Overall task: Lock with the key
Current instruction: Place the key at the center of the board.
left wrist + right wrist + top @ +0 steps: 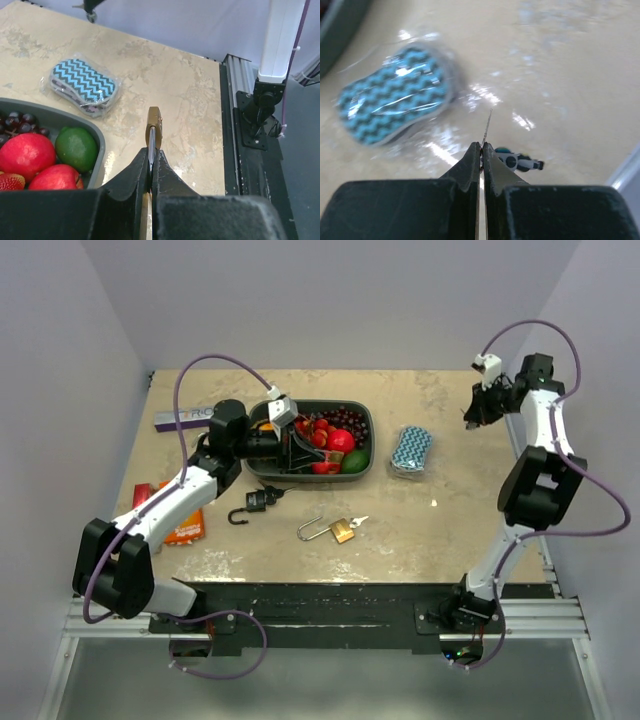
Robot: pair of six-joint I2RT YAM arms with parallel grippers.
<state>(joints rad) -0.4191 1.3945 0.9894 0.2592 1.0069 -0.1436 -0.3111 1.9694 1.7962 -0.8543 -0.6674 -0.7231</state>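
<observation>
A brass padlock (341, 531) with a silver shackle lies on the table in front of the tray. A silver key (358, 521) sits at its right end; I cannot tell whether it is inserted. My left gripper (298, 448) hovers over the tray, shut on the silver shackle of another brass padlock. In the left wrist view the held padlock (154, 125) is seen edge-on. My right gripper (470, 422) is raised at the far right, shut (481, 146), with a thin wire-like strand sticking out of its tips.
A grey tray (365, 425) holds apples, a lime (76, 148), grapes and strawberries. A black padlock (257, 500) with an open shackle lies left of the brass one. A blue zigzag packet (411, 451), a purple box (185, 418) and an orange packet (185, 527) also lie on the table; a small piece hangs from my right gripper.
</observation>
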